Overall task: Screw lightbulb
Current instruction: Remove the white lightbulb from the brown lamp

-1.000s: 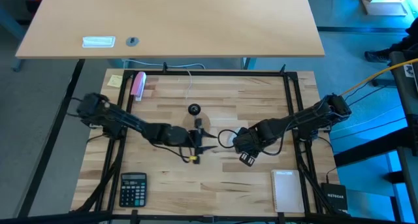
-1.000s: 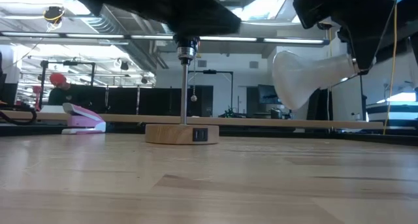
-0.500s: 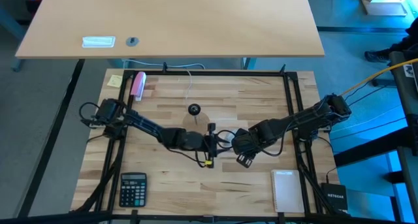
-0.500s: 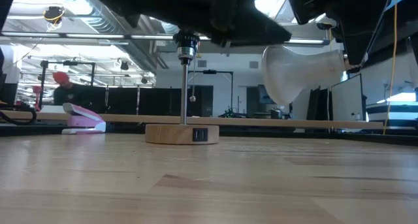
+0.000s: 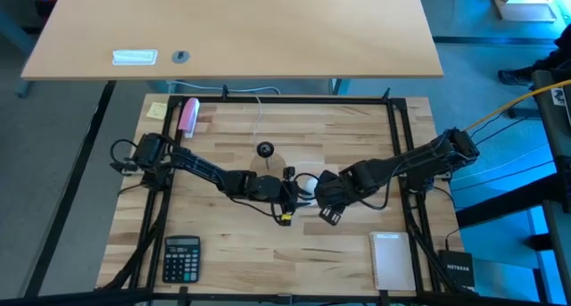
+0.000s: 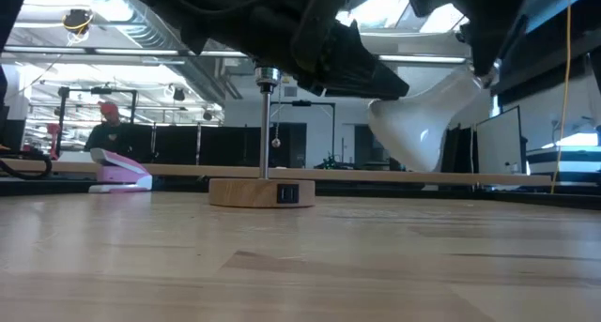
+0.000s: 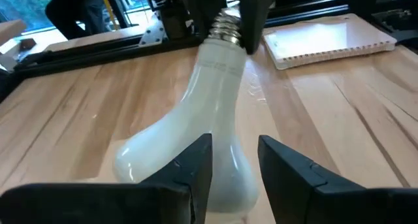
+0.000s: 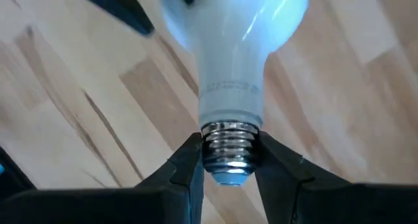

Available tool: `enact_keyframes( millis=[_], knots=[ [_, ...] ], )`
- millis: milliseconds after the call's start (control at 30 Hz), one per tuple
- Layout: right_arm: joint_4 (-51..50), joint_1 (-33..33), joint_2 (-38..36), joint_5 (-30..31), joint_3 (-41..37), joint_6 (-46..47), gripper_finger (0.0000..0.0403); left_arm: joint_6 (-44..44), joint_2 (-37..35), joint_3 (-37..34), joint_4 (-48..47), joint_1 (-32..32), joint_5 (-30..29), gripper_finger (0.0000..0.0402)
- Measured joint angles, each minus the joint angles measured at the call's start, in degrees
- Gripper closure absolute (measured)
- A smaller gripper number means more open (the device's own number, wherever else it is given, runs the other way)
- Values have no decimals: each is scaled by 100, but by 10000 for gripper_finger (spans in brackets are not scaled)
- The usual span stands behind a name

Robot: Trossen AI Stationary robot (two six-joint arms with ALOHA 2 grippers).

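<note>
The white lightbulb [image 6: 420, 127] hangs in the air above the table's middle, globe end slanting down. It also shows in the left wrist view [image 7: 196, 129]. My right gripper [image 8: 228, 152] is shut on its screw base and shows in the high view [image 5: 316, 193]. My left gripper [image 7: 235, 155] is open. Its fingertips stand right at the globe end, and I cannot tell whether they touch it. In the high view my left gripper [image 5: 291, 195] faces the right one. The round wooden disc [image 6: 263, 191] with its upright socket post [image 6: 267, 97] stands on the table farther back [image 5: 265, 149]. My right gripper pinches the bulb's metal screw base [image 8: 228, 142] between its two fingers [image 8: 189, 162], one on each side of the thread. The bulb lies along the fingers' line, pointing away from the gripper toward the table's left. It is lifted clear of the table, globe end tilted down.
A calculator [image 5: 182, 257] lies at the near left and a spiral notebook [image 5: 390, 260] at the near right. A pink stapler [image 5: 189, 116] and a yellow note [image 5: 157, 111] are at the far left. A person [image 6: 109, 125] shows in the room behind.
My left gripper has gone toward the table's right edge, up to the bulb's globe end. My right gripper has shifted slightly toward the left one. The bulb has tipped from about level so that its globe end slants down.
</note>
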Motion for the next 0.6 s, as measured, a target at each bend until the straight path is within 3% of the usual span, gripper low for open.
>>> enact_keyframes(
  millis=[400, 600],
  knots=[
    [443, 2, 0, 1467, 91, -11, 296, -96, 8, -1, -88, 2, 202, 286],
    [406, 0, 0, 1476, 95, 34, 296, -328, -14, -6, -196, -38, 231, 286]
  ],
)
